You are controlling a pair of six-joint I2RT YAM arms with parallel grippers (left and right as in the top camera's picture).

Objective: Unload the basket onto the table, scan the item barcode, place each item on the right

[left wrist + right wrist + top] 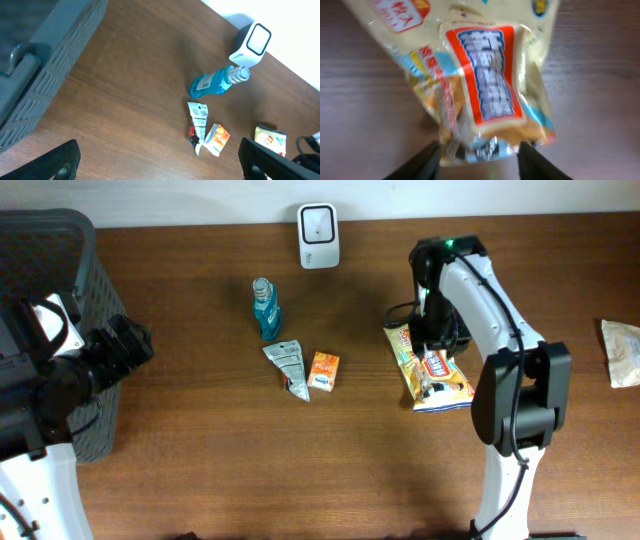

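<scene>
Snack packet (pixel 432 370) lies toward the tabletop's (pixel 200 470) right edge, straddled by the half-parted right gripper (pixel 479 159); a hold cannot be confirmed. A firm pinch is needed before its barcode is turned to the scanner (pixel 318 222)

Grey basket (pixel 85 270), blue bottle (pixel 266 310), orange carton (pixel 324 370)

One wooden table (pixel 200 460) carried everything; on it there was one white scanner (pixel 318 222); one blue bottle (pixel 266 310); one crumpled silver sachet (pixel 288 366); one small orange box (pixel 324 372); the snack packets numbered two, a yellow snack bag (pixel 448 390) and a pale packet (pixel 622 352) cut off by the right edge; there was one dark basket (pixel 70 250); the arms numbered two, a left arm (pixel 60 380) and a right arm (pixel 500 310).
</scene>
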